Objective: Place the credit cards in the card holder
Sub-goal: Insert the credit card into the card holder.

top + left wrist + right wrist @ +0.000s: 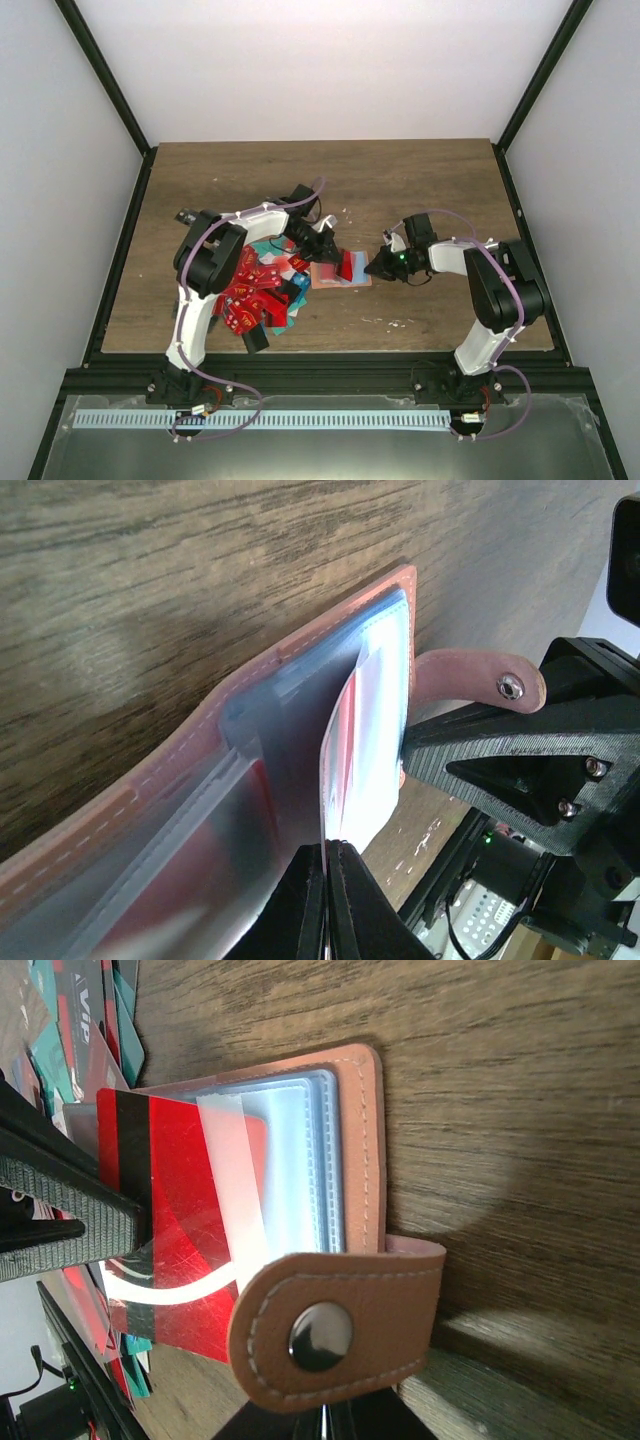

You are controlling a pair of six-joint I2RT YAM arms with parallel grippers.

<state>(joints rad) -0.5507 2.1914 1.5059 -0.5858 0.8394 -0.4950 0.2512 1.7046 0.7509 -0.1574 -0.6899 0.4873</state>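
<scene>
A: While the left gripper hangs over the holder, what are its fingers doing?

B: Pressed tight together on the edge of a red card; its own wrist view shows that card edge-on between the two black tips; the other wrist view shows its face, red with a black stripe and a pale curved line.

A: And where does that card sit?

B: A clear sleeve of the card holder lies across part of it; the rest sticks out toward the left gripper.

A: The holder itself?

B: Open and flat on the wooden table, between the two arms; salmon leather with pale stitching, a stack of clear pockets inside; its strap, with a metal snap, curls off the side facing the right arm.

A: The right gripper?

B: Fingers drawn together, tips at the holder's edge just beneath the strap; whether they pinch the leather or only press against it, I cannot tell.

A: The other credit cards?

B: Heaped on the table under the left arm, just beside the holder; mostly red, some teal, a few black.
</scene>
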